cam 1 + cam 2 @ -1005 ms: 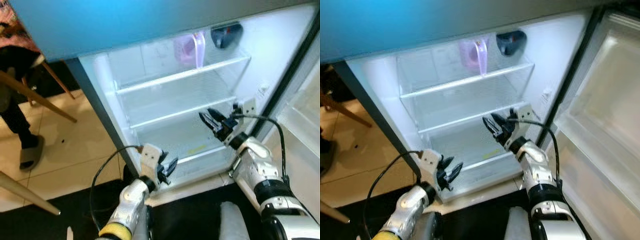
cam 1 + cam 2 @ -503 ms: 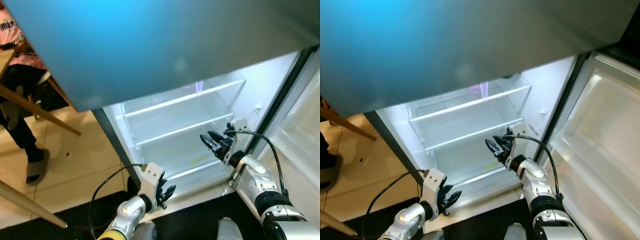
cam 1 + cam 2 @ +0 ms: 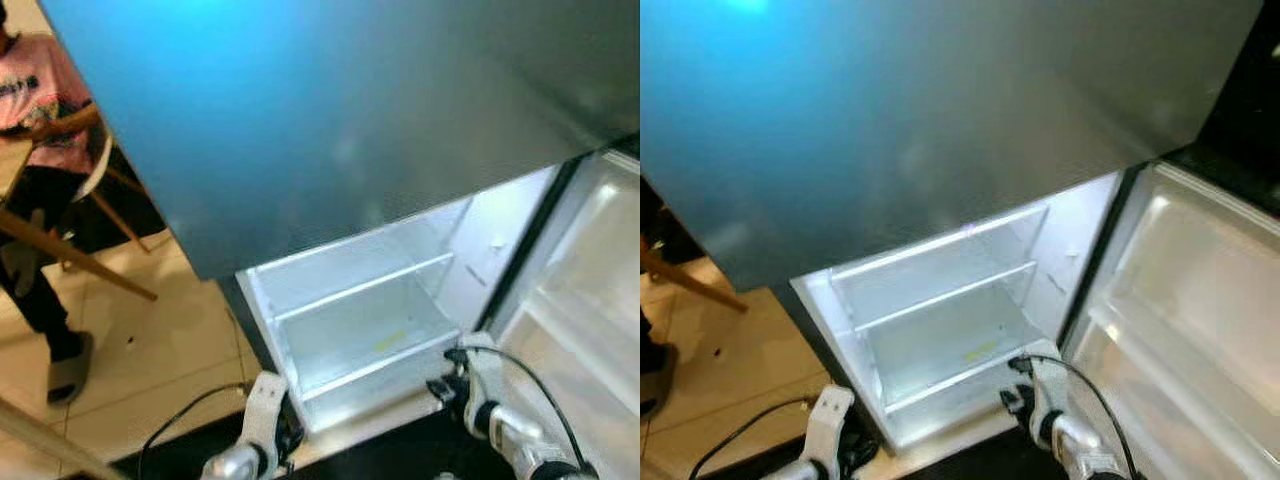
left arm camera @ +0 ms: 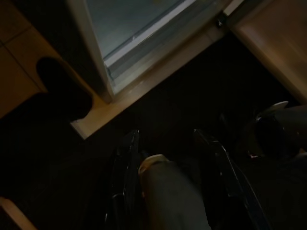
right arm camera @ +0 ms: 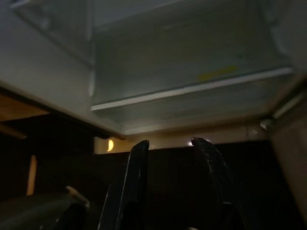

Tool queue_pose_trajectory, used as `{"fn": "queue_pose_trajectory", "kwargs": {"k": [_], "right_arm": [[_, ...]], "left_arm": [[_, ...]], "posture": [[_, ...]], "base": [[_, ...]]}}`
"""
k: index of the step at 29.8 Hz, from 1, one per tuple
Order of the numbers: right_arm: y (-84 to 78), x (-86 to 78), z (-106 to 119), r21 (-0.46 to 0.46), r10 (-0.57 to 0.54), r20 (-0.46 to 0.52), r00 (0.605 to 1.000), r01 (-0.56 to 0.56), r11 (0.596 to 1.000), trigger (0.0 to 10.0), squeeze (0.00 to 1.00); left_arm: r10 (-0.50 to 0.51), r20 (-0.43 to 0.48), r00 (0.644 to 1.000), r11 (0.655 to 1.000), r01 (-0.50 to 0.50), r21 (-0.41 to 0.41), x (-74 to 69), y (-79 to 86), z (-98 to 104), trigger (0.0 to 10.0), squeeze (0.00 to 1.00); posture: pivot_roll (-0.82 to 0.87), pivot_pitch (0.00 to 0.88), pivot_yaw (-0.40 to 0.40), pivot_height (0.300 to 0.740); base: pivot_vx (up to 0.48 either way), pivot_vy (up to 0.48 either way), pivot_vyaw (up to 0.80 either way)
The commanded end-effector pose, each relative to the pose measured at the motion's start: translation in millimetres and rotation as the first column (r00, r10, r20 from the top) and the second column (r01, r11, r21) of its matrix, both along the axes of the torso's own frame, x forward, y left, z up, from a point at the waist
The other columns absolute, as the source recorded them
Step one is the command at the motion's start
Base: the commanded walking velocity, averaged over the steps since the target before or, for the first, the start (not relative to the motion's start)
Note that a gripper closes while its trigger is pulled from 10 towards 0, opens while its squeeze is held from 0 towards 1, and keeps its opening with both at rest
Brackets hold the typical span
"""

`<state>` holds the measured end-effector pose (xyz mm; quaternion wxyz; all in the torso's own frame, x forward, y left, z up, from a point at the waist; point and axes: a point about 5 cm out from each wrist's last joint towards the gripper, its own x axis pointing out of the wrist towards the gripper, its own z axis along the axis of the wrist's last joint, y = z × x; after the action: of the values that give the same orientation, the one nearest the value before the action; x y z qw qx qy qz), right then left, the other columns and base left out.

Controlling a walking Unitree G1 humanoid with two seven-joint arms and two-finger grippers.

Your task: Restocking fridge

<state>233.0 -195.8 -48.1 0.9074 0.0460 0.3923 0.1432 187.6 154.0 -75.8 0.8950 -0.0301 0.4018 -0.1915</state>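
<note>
While the fridge (image 3: 350, 310) stood open ahead of the robot, its lit lower compartment lay forward of and above both grippers, with the bare glass shelves (image 3: 940, 300) running crosswise, their long edges left to right, and the opened door (image 3: 1180, 330) swung out on the robot's right side. No item to be stocked could be seen in either gripper or on the shelves, so the thing the next move would turn on was, by my reading, the compartment itself and its front sill. The right gripper (image 5: 168, 143) sat low, just before the front lip of the bottom shelf, and looked the nearer of the two to the opening; in its wrist view the two black fingers (image 5: 136, 182) stood parted with nothing between them, pointing up toward the sill and touching nothing. The left gripper (image 4: 165, 139) hung low at the fridge's left front corner, over dark floor; its fingers (image 4: 125, 158) were also spread apart, a pale rounded shape lying beneath the gap that I judged to be part of the robot's own body, though the dimness left that uncertain. A person (image 3: 40, 150) in a pink top sat well apart to the left beside a wooden chair (image 3: 70, 260)
</note>
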Motion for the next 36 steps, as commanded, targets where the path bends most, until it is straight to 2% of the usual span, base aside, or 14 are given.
{"fn": "queue_pose_trajectory", "kwargs": {"k": [1, 2, 3, 6, 7, 10, 14, 20, 25, 29, 31, 34, 35, 36], "right_arm": [[-4.9, -14.0, -10.1, -0.020, -0.061, -0.065, 0.996, 0.060, 0.998, 10.0, 0.00], [-8.8, -20.1, -13.8, -0.033, -0.096, -0.090, 0.991, 0.093, 0.995, 10.0, 0.00], [-8.8, -20.1, -13.8, -0.033, -0.096, -0.090, 0.991, 0.093, 0.995, 10.0, 0.00], [-17.8, -36.4, -22.4, -0.061, -0.165, -0.150, 0.975, 0.158, 0.986, 10.0, 0.00], [-17.8, -36.4, -22.4, -0.061, -0.165, -0.150, 0.975, 0.158, 0.986, 10.0, 0.00], [-26.4, -53.4, -29.9, -0.091, -0.213, -0.207, 0.955, 0.198, 0.976, 10.0, 0.00], [-32.8, -68.4, -35.6, -0.130, -0.231, -0.249, 0.941, 0.204, 0.970, 10.0, 0.00], [-40.1, -79.6, -39.3, -0.193, -0.260, -0.273, 0.926, 0.212, 0.958, 10.0, 0.00], [-37.3, -82.1, -41.3, -0.211, -0.268, -0.278, 0.923, 0.213, 0.954, 10.0, 0.00], [-24.8, -84.9, -45.1, -0.208, -0.203, -0.296, 0.933, 0.144, 0.967, 10.0, 0.00], [-22.6, -83.1, -44.9, -0.202, -0.198, -0.291, 0.936, 0.142, 0.969, 10.0, 0.00], [-21.0, -73.4, -41.3, -0.189, -0.207, -0.263, 0.942, 0.160, 0.969, 10.0, 0.00], [-22.0, -73.3, -41.2, -0.203, -0.194, -0.266, 0.944, 0.142, 0.969, 10.0, 0.00], [-22.0, -73.3, -41.2, -0.203, -0.194, -0.266, 0.944, 0.142, 0.969, 10.0, 0.00]], "left_arm": [[0.075, -0.097, 0.993, 0.996, -0.070, 0.053, -21.2, 17.3, -11.4, 10.0, 0.00], [0.111, -0.138, 0.984, 0.992, -0.102, 0.070, -32.0, 22.5, -16.3, 10.0, 0.00], [0.111, -0.138, 0.984, 0.992, -0.102, 0.070, -32.0, 22.5, -16.3, 10.0, 0.00], [0.202, -0.236, 0.951, 0.976, -0.177, 0.125, -62.3, 36.7, -27.2, 10.0, 0.00], [0.202, -0.236, 0.951, 0.976, -0.177, 0.125, -62.3, 36.7, -27.2, 10.0, 0.00], [0.270, -0.300, 0.915, 0.959, -0.228, 0.168, -86.4, 45.1, -33.7, 10.0, 0.00], [0.307, -0.321, 0.896, 0.948, -0.260, 0.182, -96.9, 45.4, -36.5, 10.0, 0.00], [0.324, -0.311, 0.894, 0.943, -0.280, 0.178, -94.7, 42.3, -36.5, 10.0, 0.00], [0.327, -0.285, 0.901, 0.938, -0.273, 0.215, -86.8, 51.6, -33.6, 10.0, 0.00], [0.421, -0.208, 0.883, 0.896, -0.368, 0.251, -73.9, 73.0, -26.0, 10.0, 0.00], [0.446, -0.190, 0.875, 0.884, -0.397, 0.247, -70.7, 77.6, -23.9, 10.0, 0.00], [0.483, -0.130, 0.866, 0.861, -0.443, 0.250, -56.4, 88.2, -16.7, 10.0, 0.00], [0.517, -0.112, 0.849, 0.844, -0.483, 0.234, -51.1, 91.6, -14.0, 10.0, 0.00], [0.517, -0.112, 0.849, 0.844, -0.483, 0.234, -51.1, 91.6, -14.0, 10.0, 0.00]], "posture": [[-0.03, 0.000, 0.029, 0.720], [-0.03, 0.000, 0.027, 0.725], [-0.03, 0.000, 0.027, 0.725], [-0.04, 0.000, 0.025, 0.740], [-0.04, 0.000, 0.025, 0.740], [-0.04, 0.000, 0.015, 0.740], [-0.03, 0.000, 0.007, 0.740], [-0.03, 0.000, -0.007, 0.740], [-0.02, 0.000, -0.017, 0.740], [-0.02, 0.000, 0.022, 0.740], [-0.02, 0.000, 0.022, 0.740], [0.01, 0.000, 0.015, 0.740], [0.00, 0.000, 0.025, 0.740], [0.00, 0.000, 0.025, 0.740]], "base": [[0.000, 0.000, 0.00], [0.000, 0.000, 0.00], [0.000, 0.000, 0.00], [0.000, 0.000, 0.00], [0.000, 0.000, 0.00], [0.000, 0.000, 0.00], [0.000, 0.000, 0.00], [0.000, 0.000, 0.00], [0.000, 0.000, 0.00], [0.000, 0.000, 0.00], [0.000, 0.000, 0.00], [0.000, 0.000, 0.00], [0.000, 0.000, 0.00], [0.000, 0.000, 0.00]]}}
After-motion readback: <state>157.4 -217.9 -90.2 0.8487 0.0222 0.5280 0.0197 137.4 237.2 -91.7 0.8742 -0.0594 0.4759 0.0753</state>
